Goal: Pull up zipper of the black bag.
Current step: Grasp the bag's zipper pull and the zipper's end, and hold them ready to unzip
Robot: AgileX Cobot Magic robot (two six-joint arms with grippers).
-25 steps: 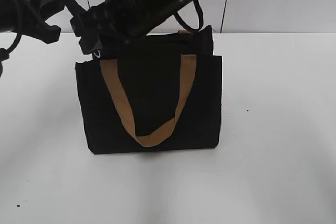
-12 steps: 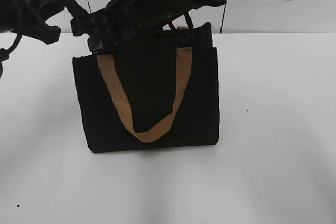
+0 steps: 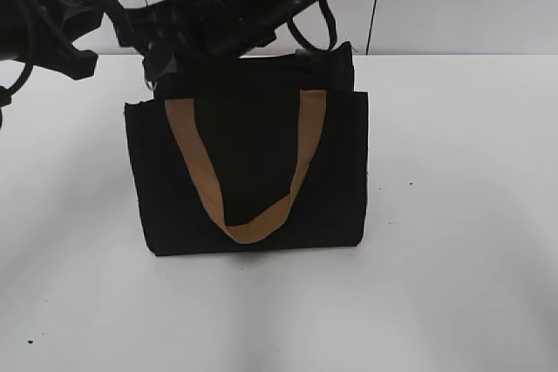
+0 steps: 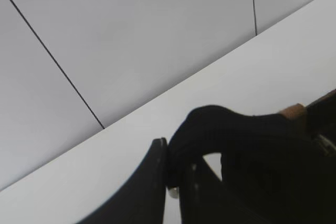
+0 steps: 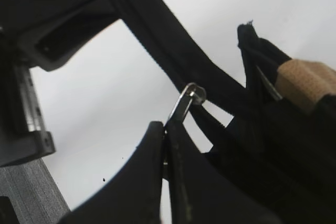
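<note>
Two robot arms meet over the far left top corner of the black bag (image 3: 248, 172), which stands upright near the middle of a white bench (image 3: 453, 259). One tan handle (image 3: 248, 215) hangs in a loop down the bag's near face. The right pincer (image 5: 165, 129) reaches across from the right and is clamped on the silvery pull tab of the zipper (image 5: 186, 100) (its fingers pressed together around the tab). The left pincer (image 4: 176, 174) is closed on a fold of black fabric at the bag's top edge. A white panelled wall (image 3: 453, 6) stands behind the bench.
</note>
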